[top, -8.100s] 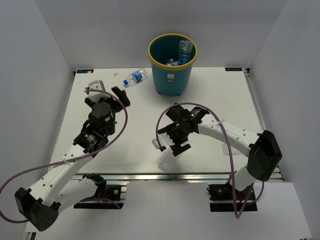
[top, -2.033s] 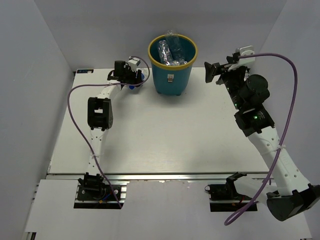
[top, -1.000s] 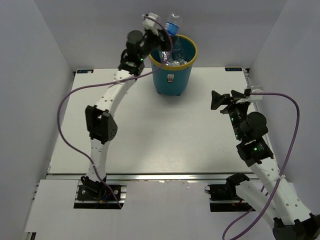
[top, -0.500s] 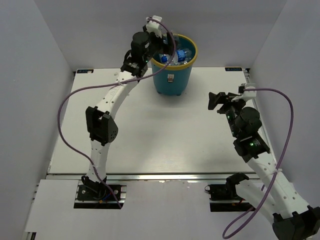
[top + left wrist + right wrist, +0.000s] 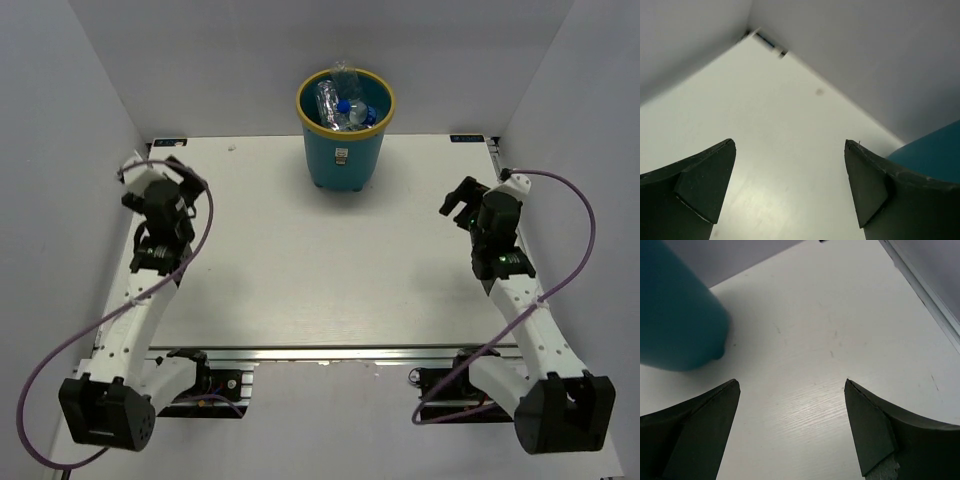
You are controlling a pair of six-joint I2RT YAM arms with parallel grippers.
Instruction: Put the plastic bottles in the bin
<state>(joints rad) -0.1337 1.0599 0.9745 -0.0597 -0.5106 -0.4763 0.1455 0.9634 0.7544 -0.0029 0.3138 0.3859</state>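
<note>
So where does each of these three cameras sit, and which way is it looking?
Top external: fixed above and behind the arms, looking down on the table, the bin and the plastic bottles inside; both arms, left gripper and right gripper show.
Left wrist: on the left arm, facing the table's far corner; its open fingers show below.
Right wrist: on the right arm, facing down at the table; its open fingers show below.
Shared: all three catch the bin.

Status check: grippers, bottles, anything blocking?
Left gripper open, empty. Right gripper open, empty. Bottles in bin, none loose in view. Nothing in the way.
</note>
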